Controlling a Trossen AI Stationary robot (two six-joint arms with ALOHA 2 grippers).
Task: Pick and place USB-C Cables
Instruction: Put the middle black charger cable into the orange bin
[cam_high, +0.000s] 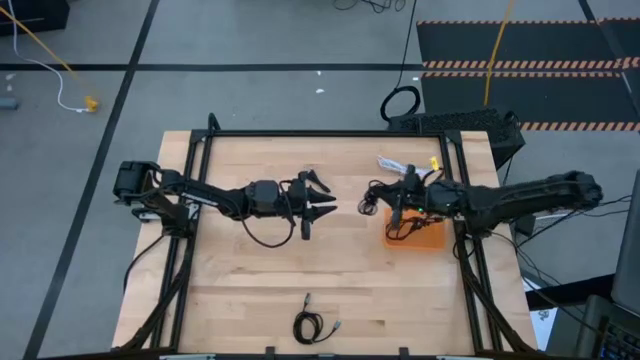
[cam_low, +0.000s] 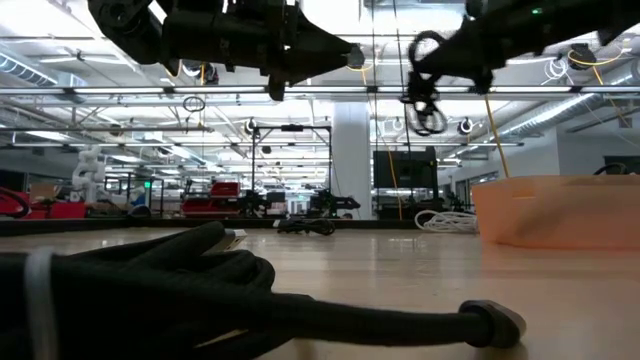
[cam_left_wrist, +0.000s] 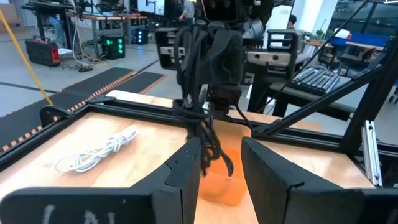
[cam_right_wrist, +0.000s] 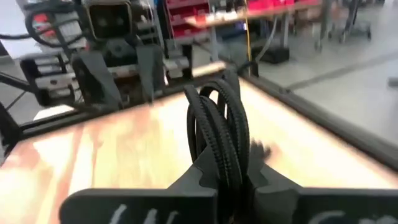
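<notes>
My right gripper (cam_right_wrist: 221, 177) is shut on a black coiled USB-C cable (cam_high: 378, 198), held in the air by the orange tray's (cam_high: 425, 240) left end. The left wrist view shows this cable (cam_left_wrist: 198, 93) hanging in front of the tray (cam_left_wrist: 227, 186). My left gripper (cam_high: 328, 196) is open and empty above the table's middle, pointing at the right gripper. A white cable (cam_high: 395, 165) lies on the wood beyond the tray. Another black cable (cam_high: 314, 326) lies near the near edge and fills the foreground of the low view (cam_low: 150, 290). My right gripper pinches several loops of the black cable (cam_right_wrist: 217, 143) between its two fingers, coming about level from the table's right. The coil stands up past the fingertips (cam_right_wrist: 214, 106), and loose strands (cam_left_wrist: 214, 152) hang below. The bundle is lifted clear of table and tray.
A black frame (cam_high: 330, 133) borders the table's far edge and sides. The orange tray holds dark cable (cam_high: 405, 228). A large black ring loop (cam_high: 400, 103) and a yellow cord (cam_high: 495, 50) lie on the floor beyond the table. Bare wood (cam_high: 250, 280) spreads left of the near cable.
</notes>
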